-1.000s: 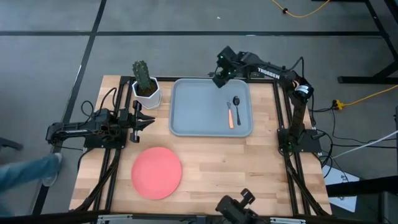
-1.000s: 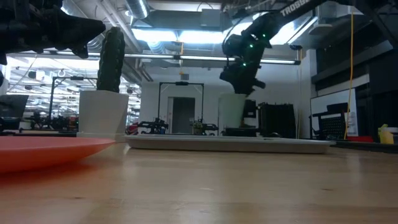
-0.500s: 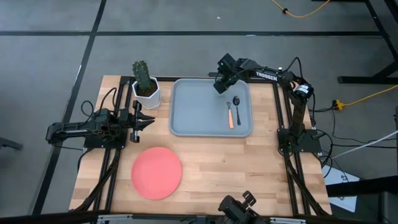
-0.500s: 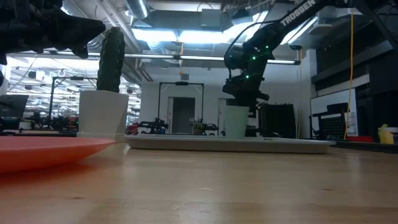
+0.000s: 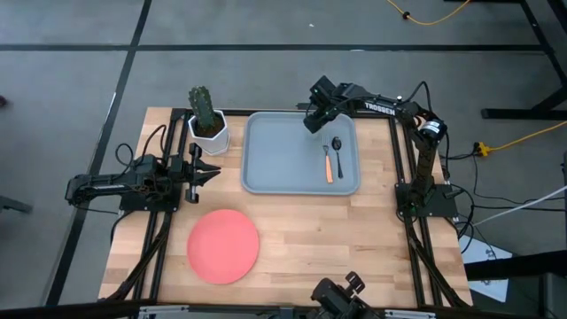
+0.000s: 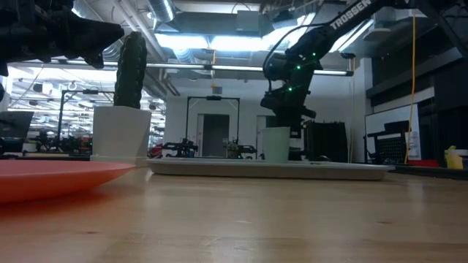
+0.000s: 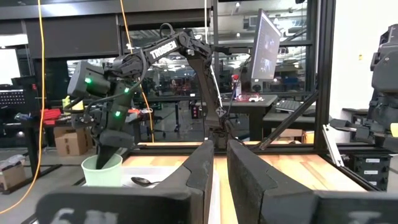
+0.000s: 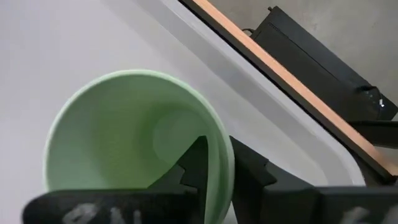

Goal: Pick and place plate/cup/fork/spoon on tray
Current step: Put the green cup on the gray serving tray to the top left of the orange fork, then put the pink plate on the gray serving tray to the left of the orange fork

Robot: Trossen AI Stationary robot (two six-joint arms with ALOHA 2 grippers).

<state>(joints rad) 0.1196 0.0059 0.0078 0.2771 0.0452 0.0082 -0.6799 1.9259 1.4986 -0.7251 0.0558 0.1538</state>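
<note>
The light-green cup (image 8: 118,130) stands upright in the far right part of the grey-blue tray (image 5: 283,155); it also shows in the low view (image 6: 276,144). My right gripper (image 8: 217,158) is opening on it from above (image 5: 313,118). The orange-handled fork (image 5: 327,165) and the dark spoon (image 5: 337,151) lie side by side on the tray's right part. The coral plate (image 5: 222,245) lies flat on the table near the front, left of the middle. My left gripper (image 5: 213,171) waits at the table's left, fingers almost together and empty. My right gripper is letting go of the cup's rim (image 8: 219,144), one finger inside the cup (image 8: 194,163) and one outside (image 8: 249,177). The fingers come from above, slanting down. The cup stays upright, its base (image 6: 276,158) down at the tray's floor behind the tray's rim.
A white pot with a green cactus (image 5: 208,127) stands just left of the tray's far left corner. The tray's left and middle parts (image 5: 275,168) are bare. Bare wood (image 5: 354,239) lies between the plate and the table's right edge.
My right gripper has come down with the cup, a little toward the table's near edge, and lowered it into the tray. In the last half second it has kept still.
</note>
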